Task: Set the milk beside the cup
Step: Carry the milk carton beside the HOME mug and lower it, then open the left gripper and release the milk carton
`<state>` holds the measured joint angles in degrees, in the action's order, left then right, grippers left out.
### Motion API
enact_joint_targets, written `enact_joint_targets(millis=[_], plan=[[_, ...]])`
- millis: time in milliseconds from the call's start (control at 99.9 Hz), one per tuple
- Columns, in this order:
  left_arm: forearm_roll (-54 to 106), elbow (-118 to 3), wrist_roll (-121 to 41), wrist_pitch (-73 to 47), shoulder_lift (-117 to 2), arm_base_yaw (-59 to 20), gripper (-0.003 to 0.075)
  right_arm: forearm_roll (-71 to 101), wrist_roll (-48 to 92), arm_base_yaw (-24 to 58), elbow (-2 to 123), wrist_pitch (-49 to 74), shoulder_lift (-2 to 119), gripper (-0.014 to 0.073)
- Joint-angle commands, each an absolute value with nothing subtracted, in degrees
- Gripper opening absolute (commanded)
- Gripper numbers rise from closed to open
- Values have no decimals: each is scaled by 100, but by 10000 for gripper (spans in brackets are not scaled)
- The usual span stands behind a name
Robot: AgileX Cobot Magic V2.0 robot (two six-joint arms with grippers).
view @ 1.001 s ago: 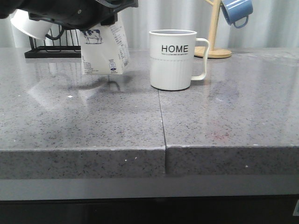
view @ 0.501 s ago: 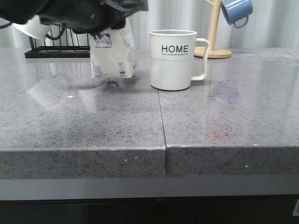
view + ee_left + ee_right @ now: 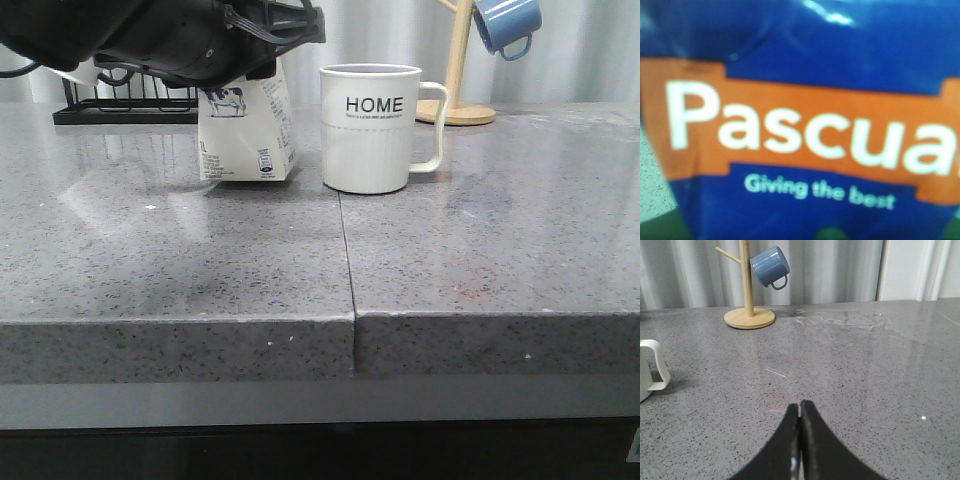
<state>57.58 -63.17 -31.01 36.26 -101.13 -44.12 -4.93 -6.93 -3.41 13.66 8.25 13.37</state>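
Note:
The milk (image 3: 247, 135), a white carton with a small cow picture, stands on the grey counter just left of the cup (image 3: 368, 130), with a narrow gap between them. The cup is a white "HOME" mug with its handle to the right. My left gripper (image 3: 255, 55) is over the carton's top and holds it; the black arm hides the blue top. In the left wrist view the carton's blue side with an orange "Pascual" band (image 3: 805, 130) fills the frame and hides the fingers. My right gripper (image 3: 799, 407) is shut and empty above the counter, right of the cup's handle (image 3: 652, 365).
A wooden mug tree (image 3: 458, 100) with a blue mug (image 3: 507, 22) stands at the back right, also in the right wrist view (image 3: 749, 317). A black wire rack (image 3: 120, 105) with a white mug (image 3: 75, 70) is at the back left. A seam (image 3: 345, 250) splits the counter.
My left arm has carried the milk to the right and down. The carton hung tilted above the counter; now it is upright with its base on the counter beside the cup.

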Motion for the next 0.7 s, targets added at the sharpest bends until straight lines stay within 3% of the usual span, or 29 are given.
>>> enact_joint_targets(millis=[0, 160, 250, 691], plan=[[5307, -6616, -3148, 4500, -9720, -4470, 301, -530, -700, -369, 1520, 391, 1396, -120], [5289, -6616, -3227, 4402, -9720, -4470, 575, -530, -700, -369, 1520, 391, 1396, -120], [5337, -6604, -3227, 4360, -9720, -4470, 680, -530, -700, -369, 1520, 391, 1396, -120], [5441, -5702, -3237, 4256, -9098, -4866, 690, -530, -700, -369, 1520, 391, 1396, -120]])
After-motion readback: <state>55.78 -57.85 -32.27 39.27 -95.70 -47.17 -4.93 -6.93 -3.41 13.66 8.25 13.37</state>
